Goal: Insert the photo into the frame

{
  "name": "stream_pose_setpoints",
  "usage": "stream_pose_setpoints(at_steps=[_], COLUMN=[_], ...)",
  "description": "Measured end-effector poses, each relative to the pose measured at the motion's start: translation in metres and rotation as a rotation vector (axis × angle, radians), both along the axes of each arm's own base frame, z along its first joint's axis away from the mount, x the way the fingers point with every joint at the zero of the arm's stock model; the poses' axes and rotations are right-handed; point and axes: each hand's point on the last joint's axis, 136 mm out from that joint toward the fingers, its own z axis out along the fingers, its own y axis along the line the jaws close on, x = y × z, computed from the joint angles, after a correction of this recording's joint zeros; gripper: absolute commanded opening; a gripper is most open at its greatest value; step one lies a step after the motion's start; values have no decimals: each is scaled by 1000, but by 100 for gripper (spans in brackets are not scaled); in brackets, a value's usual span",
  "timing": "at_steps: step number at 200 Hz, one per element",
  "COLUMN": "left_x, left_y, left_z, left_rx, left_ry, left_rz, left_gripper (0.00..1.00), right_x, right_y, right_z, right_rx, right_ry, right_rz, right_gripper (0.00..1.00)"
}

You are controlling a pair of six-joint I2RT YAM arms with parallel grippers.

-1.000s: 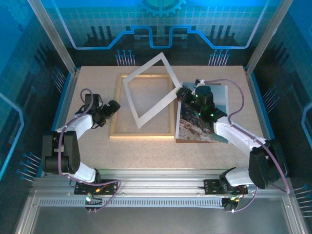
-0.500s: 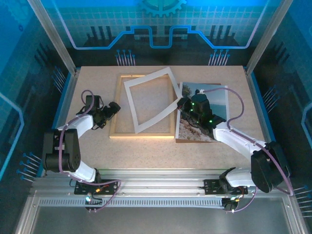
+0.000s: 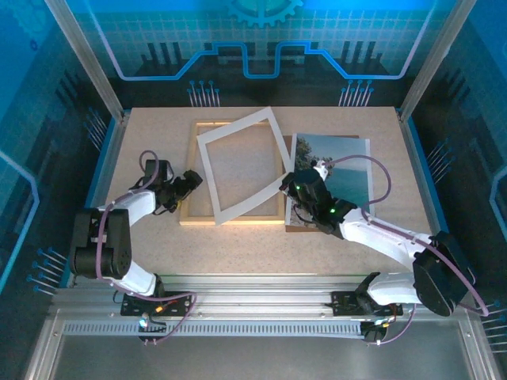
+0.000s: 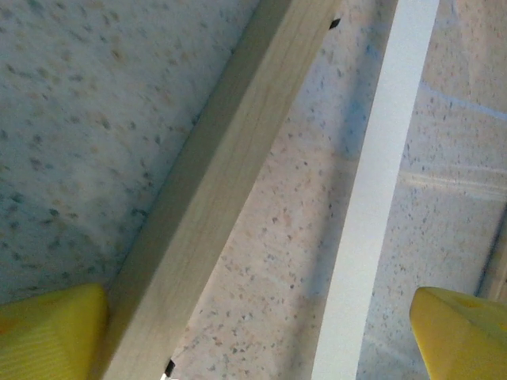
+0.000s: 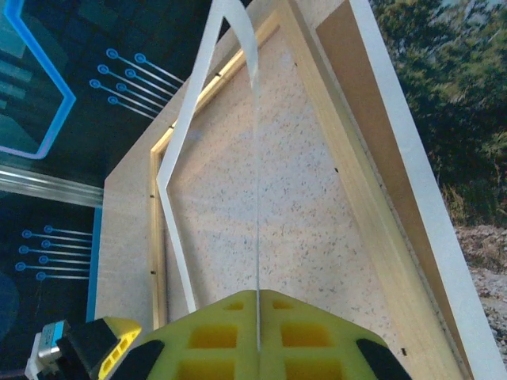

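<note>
Over the last second the right hand (image 3: pixel 291 184) has come down and drawn back toward the near edge, bringing the white mat (image 3: pixel 207 182) with it. The mat stood steeply, one corner poking past the far rail. It now lies lower and flatter across the frame (image 3: pixel 230 218), turned askew so that its near corner reaches the near rail. It is not seated yet. The right wrist view shows the yellow fingers (image 5: pixel 206 332) closed hard on the mat's thin edge (image 5: pixel 184 111), and that side is still raised off the frame's right rail (image 5: pixel 348 182).

The left hand (image 3: pixel 188 182) has edged in a little toward the frame's near-left part. Its jaws are spread wide and hold nothing. In its wrist view the wooden rail (image 4: pixel 214 198) and the mat's strip (image 4: pixel 380 182) both pass between the two yellow tips (image 4: pixel 47 328).

The photo (image 3: pixel 341 162) has not moved — it lies flat on the surface (image 3: pixel 238 245) just right of the frame, partly under the right arm. It seems to rest on a brown board (image 5: pixel 348 55), though the overlap is hard to read.

So the work in hand looks like laying the mat into the frame first. The photo itself is untouched, and the main step is probably still ahead. The skewed mat will likely need squaring to the rails before it drops in.
</note>
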Motion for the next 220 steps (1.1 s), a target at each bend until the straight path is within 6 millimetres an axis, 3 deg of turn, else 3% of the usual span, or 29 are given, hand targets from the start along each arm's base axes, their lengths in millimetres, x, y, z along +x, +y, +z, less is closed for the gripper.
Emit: stream_pose_setpoints(at_steps=[62,132,220], left_x=[-12,-15,-16], left_y=[-21,-22,-22], left_z=[-7,-2,-2], left_rx=[-23,-25,-24], left_ry=[20,11,11], left_rz=[-24,-26,-26], left_gripper=[99,99,99], right_x=[4,2,4], right_y=[-5,-1,-8], right_z=[-9,-18,-3], right_rx=[-19,35,18], right_ry=[-28,-15,-57], right_rz=[-78,-92,-89], right_gripper=[0,0,1])
